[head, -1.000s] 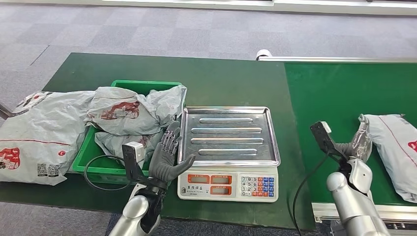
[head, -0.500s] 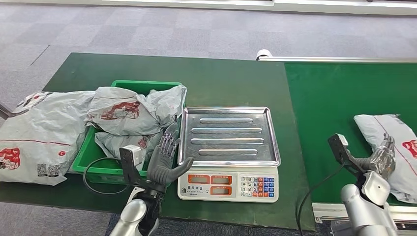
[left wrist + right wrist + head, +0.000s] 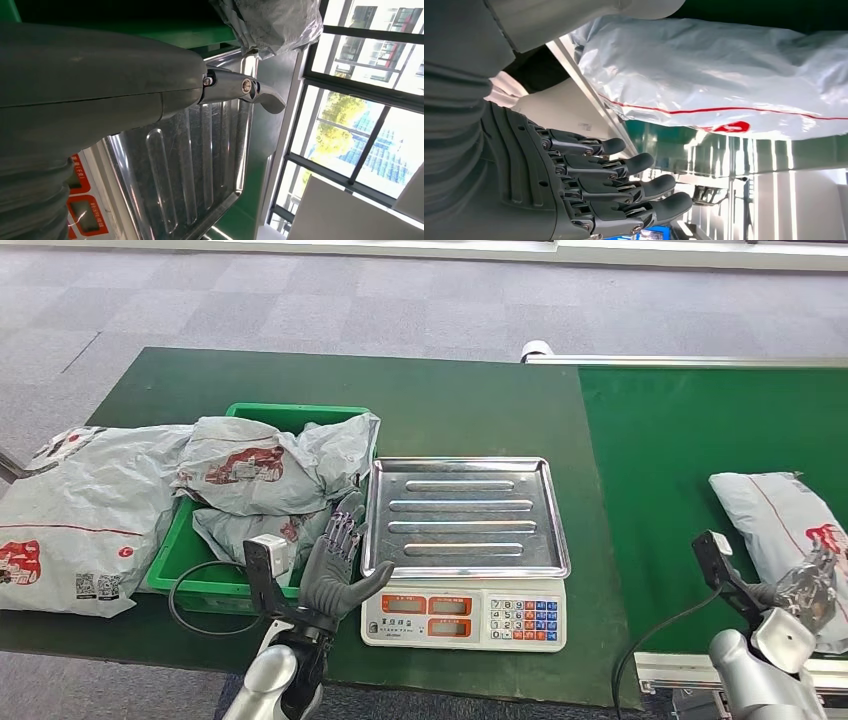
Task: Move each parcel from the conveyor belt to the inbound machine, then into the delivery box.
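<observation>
A grey parcel [image 3: 778,522] [image 3: 724,85] with a red stripe lies on the green conveyor belt [image 3: 700,430] at the right. My right hand [image 3: 808,585] [image 3: 574,190] hovers at the parcel's near edge with its fingers stretched apart, holding nothing. The inbound machine is a weighing scale with a steel tray [image 3: 465,515] [image 3: 200,165], which carries nothing. My left hand [image 3: 335,562] [image 3: 100,75] stands open at the scale's front left corner, beside the green delivery box [image 3: 168,562]. Crumpled grey parcels [image 3: 265,468] [image 3: 270,20] fill that box.
A large grey parcel [image 3: 80,510] lies on the dark green table left of the box. The scale's keypad and display [image 3: 470,615] face the table's near edge. A steel rail [image 3: 690,361] borders the belt's far side.
My right hand has drawn back to the right and towards the near edge of the belt. The parcel on the belt has drifted left, further into view. My left hand has barely moved.
</observation>
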